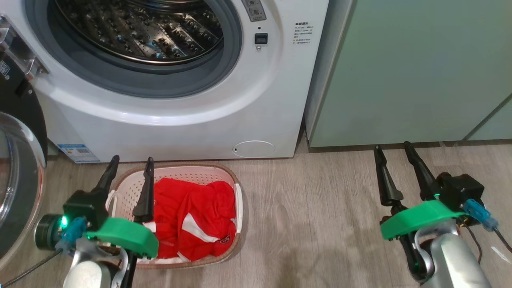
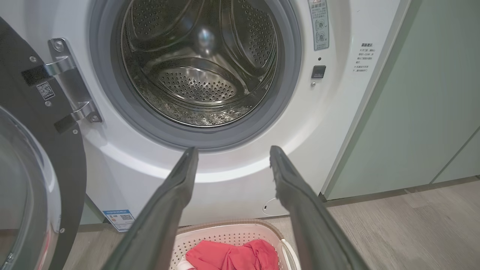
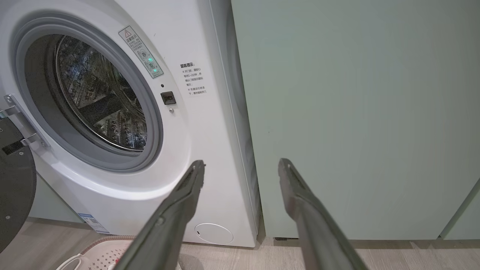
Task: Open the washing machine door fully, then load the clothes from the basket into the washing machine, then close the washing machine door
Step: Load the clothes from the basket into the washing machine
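The washing machine door is cut off by the head view's left edge: only part of its black rim and bulging glass bowl shows. It hangs swung wide on the steel hinge at the opening's left side, its glass bulge facing right. The washing machine is cropped at the top, so the upper part of the steel drum and the grey seal is lost. The drum mouth faces the robot, and what shows of it holds no fabric.

The basket stands mouth up on the wooden floor, just before the washer and below the opening. Its near left corner is hidden behind the left end effector, so its long axis is hard to judge. The clothes lie crumpled in its middle and right part, a white stripe slanting across the red. How many shirts there are cannot be told.

The left end effector has its fingers spread and empty, pointing toward the washer above the basket's left side. Whether it touches the rim cannot be told. The right end effector is well apart to the right over bare floor, fingers parted and empty, aimed at the foot of the pale green cabinet.
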Motion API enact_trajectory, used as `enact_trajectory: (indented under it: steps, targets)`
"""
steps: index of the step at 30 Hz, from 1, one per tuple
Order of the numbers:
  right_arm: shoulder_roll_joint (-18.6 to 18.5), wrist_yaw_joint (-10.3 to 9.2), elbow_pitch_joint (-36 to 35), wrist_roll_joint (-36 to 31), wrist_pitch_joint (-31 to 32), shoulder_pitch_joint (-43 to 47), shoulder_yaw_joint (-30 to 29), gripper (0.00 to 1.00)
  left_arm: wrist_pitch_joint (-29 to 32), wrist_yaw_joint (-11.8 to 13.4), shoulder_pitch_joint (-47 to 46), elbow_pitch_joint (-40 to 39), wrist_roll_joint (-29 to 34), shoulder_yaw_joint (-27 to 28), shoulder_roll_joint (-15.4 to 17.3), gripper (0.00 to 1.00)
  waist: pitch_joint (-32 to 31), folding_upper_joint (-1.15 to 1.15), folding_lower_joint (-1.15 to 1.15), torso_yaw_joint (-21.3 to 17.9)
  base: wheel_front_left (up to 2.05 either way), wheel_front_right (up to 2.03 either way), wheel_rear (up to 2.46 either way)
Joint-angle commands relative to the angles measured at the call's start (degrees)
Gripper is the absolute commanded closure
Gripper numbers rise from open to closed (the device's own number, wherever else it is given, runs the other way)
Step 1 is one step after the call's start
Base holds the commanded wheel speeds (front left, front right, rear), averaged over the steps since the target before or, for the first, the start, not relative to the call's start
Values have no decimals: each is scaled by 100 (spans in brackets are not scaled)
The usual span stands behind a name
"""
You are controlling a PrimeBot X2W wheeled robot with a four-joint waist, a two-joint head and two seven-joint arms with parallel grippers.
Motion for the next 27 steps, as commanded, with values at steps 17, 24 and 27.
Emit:
enact_trajectory:
  steps: [17,24,27]
  targets:
    - [8,0,-717,49,-52,-561,347,0,-47,-230,-1312,1232,-239,-144,61,0,1247,0,0,-195,0,0,0]
    - [8,0,-1026,122,-53,-932,469,0,92,-378,-2106,2454,-401,-283,8,0,2088,0,0,-380,0,0,0]
    - [8,0,-1190,153,-53,-1052,505,0,220,-456,-2513,3108,-512,-312,55,0,2498,0,0,-471,0,0,0]
